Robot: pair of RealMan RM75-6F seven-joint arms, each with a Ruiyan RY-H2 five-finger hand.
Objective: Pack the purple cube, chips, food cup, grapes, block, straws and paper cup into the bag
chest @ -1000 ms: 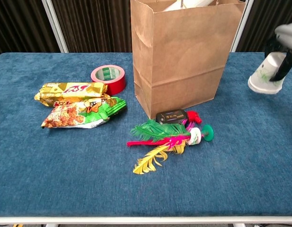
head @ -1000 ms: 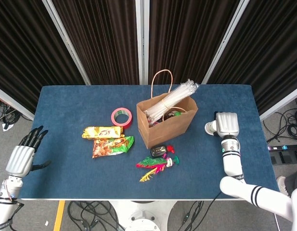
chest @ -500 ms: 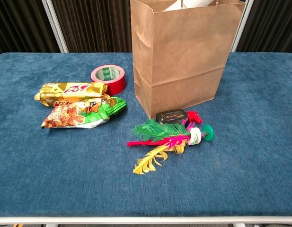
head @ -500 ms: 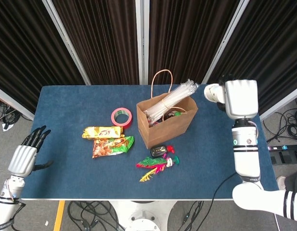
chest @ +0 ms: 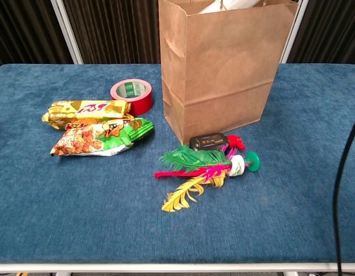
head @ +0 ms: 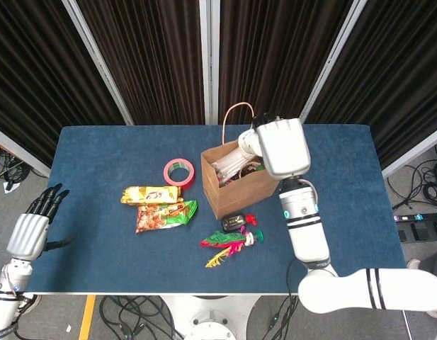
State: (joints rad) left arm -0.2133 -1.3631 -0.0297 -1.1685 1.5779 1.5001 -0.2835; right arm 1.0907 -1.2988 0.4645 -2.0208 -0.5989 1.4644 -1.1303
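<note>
Right hand (head: pixel 282 145) raised over open mouth of brown paper bag (head: pixel 243 185), back to camera; white paper cup (head: pixel 248 139) held at its left edge, tipped sideways above bag opening. Bundle of clear-wrapped straws (head: pixel 234 160) standing slanted in bag, just below hand. Two chip packets (head: pixel 159 207) flat on table, well left of hand. Left hand (head: pixel 32 229) off table's left edge, fingers apart, holding nothing
</note>
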